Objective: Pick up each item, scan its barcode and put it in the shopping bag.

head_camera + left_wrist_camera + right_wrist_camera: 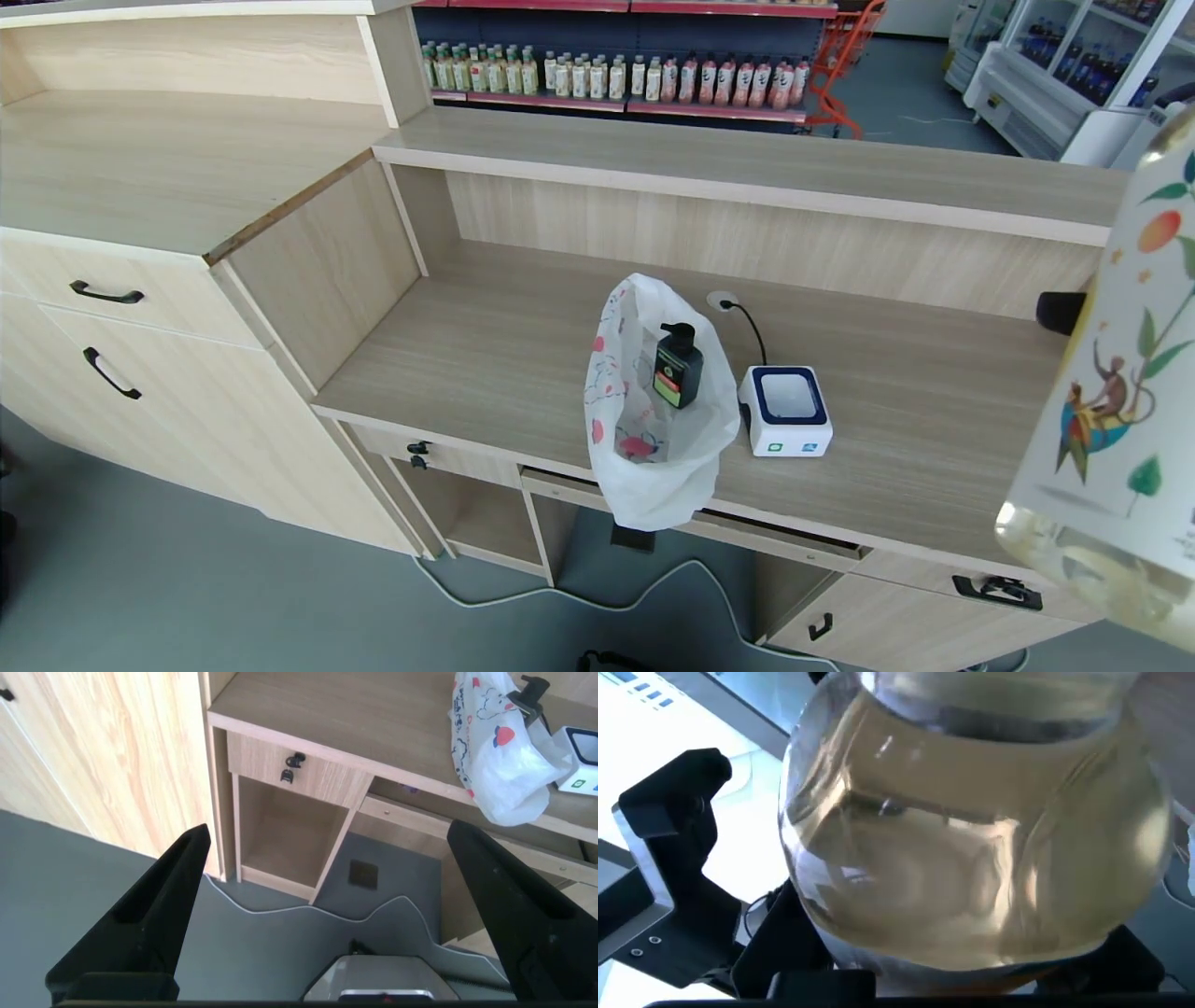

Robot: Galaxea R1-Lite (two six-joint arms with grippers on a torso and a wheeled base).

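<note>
White shopping bag (609,392) holds black pump bottle (679,366) | drink bottle (1120,373) held aloft

- White plastic shopping bag (653,485) with red and pink prints: stands open at the near edge of the desk, its bottom sagging over the edge.
- Black pump bottle (679,371) with red and green label: upright inside the bag.
- White square barcode scanner (786,411) with blue-framed window: flat on the desk, just right of the bag.
- Clear bottle of pale yellow drink (1120,373) with white illustrated label: raised off the desk at the near right.
</note>
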